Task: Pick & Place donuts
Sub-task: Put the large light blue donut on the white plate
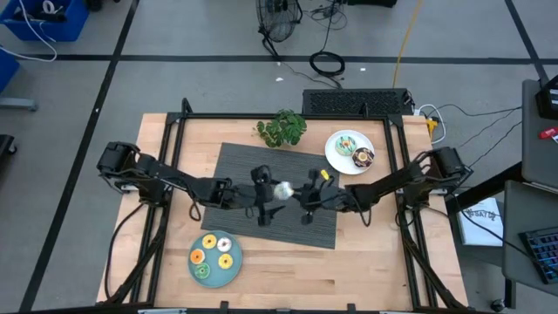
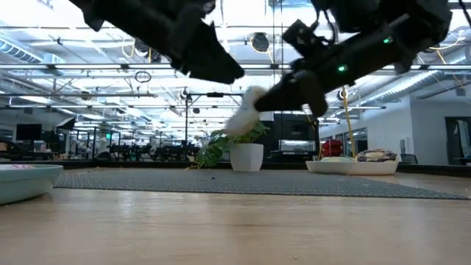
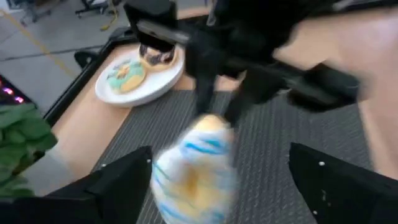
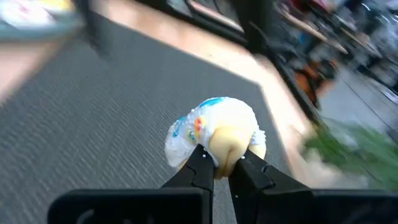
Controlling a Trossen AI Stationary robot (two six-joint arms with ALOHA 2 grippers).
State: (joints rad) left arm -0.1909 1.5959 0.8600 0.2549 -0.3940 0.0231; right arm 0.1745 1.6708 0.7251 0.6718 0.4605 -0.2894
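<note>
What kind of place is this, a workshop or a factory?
Most likely a robotics lab in a big open workspace. Two robot arms work at a wooden table with toy donuts on plates, cables trail over the concrete floor, and the low view shows long rows of ceiling lights over desks.

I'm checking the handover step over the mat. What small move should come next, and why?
Probably the left gripper should back off a little. Its fingers stand wide open on either side of the white-iced donut, while the right gripper is pinched shut on that donut's edge, holding it in the air above the grey mat. The right arm could then carry it toward the white plate.
</note>
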